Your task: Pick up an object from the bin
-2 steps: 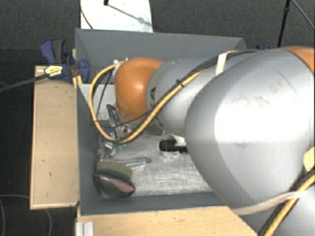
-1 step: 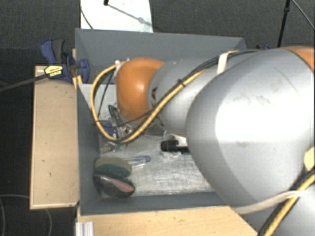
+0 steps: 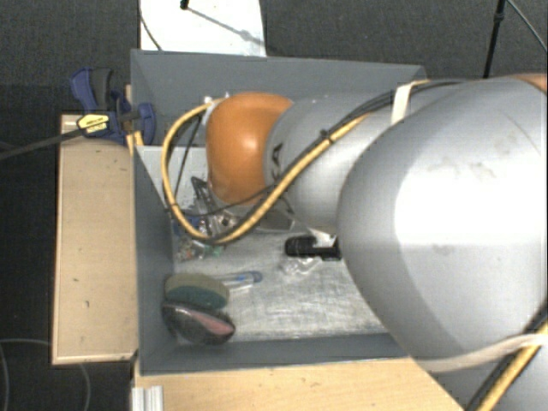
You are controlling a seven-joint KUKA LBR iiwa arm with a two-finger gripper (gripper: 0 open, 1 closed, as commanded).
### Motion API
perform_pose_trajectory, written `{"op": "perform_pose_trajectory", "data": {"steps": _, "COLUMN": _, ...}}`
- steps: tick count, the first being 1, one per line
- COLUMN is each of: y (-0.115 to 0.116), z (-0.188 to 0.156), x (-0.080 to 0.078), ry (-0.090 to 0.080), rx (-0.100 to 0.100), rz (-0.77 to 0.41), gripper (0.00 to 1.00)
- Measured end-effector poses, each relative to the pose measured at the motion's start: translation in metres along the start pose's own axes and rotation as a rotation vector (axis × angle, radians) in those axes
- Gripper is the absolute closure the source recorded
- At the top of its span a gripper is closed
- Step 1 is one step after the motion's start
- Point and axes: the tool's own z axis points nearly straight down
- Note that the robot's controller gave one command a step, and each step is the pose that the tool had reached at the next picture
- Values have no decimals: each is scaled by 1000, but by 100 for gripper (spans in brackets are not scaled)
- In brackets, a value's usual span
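My gripper hangs under the wrist at the bin's back left, low over the floor. Right below it lies a small cluster of coloured bits against the left wall. A clear pen-like stick with a blue tip lies a little nearer the front. At the front left corner a flat round pad with a teal face rests on a dark oval thing with a pinkish stripe.
A black cylindrical piece and a crumpled bit of clear plastic lie mid-bin, at the arm's edge. The arm covers the bin's right half and back. Bare floor shows along the front, right of the oval thing.
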Motion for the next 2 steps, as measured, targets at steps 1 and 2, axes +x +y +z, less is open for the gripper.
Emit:
{"op": "perform_pose_trajectory", "data": {"steps": 1, "y": 2, "z": -122, "x": -2, "ry": -2, "rx": -4, "rz": -7, "gripper": 100}}
{"op": "perform_pose_trajectory", "data": {"steps": 2, "y": -38, "z": -42, "x": -12, "ry": 5, "rx": 11, "rz": 679, "gripper": 100}}
